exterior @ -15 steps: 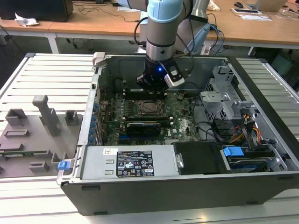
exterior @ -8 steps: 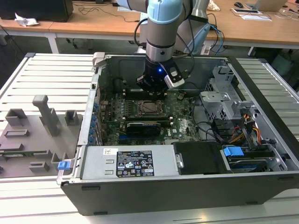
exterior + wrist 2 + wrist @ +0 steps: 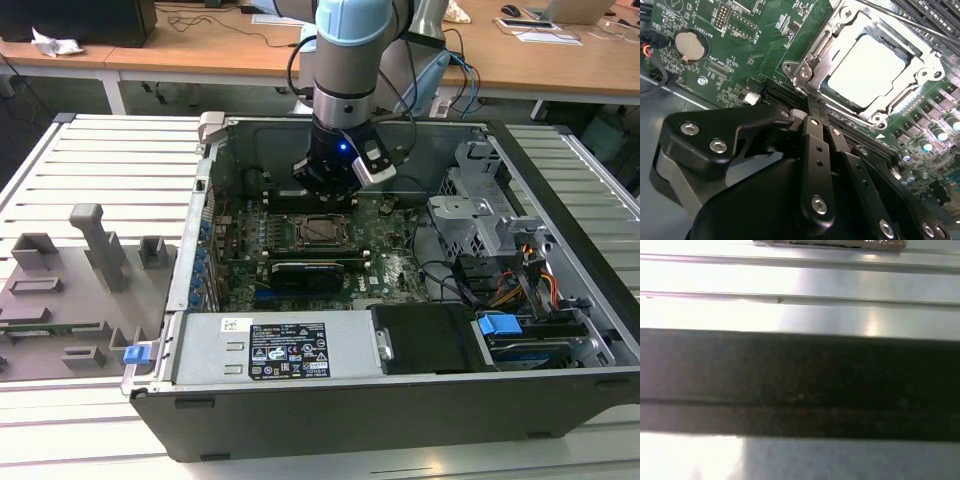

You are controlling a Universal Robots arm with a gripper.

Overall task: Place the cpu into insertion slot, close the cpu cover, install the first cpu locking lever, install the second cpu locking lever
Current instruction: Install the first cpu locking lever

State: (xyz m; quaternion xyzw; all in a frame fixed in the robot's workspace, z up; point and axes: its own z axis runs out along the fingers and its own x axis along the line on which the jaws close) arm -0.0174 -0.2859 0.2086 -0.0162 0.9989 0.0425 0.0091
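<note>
A: What do you see, from big to small?

B: Open PC case point(image 3: 560, 300) on the slatted table point(image 3: 110, 170), green motherboard point(image 3: 390, 255) flat inside. The arm hangs over the board, the gripper point(image 3: 328, 188) just above the socket area.

A: And the cpu?

B: Already sitting in the insertion slot point(image 3: 322, 231). In the second wrist view its silver top point(image 3: 866, 70) shows through the window of the cpu cover point(image 3: 920, 65), which lies flat over it, so I judge placing and closing as done.

A: Levers?

B: One thin lever point(image 3: 900, 17) runs along the far edge of the socket, approx. parallel to that edge. If it is hooked, I cannot tell.

A: Jaws?

B: The two black fingers point(image 3: 816, 150) look nearly together, nothing visible between them; the tips are near the socket corner with the hinge screw point(image 3: 805, 73). From the jaws the socket lies just ahead, at the side away from the coin battery point(image 3: 690, 45).
</note>
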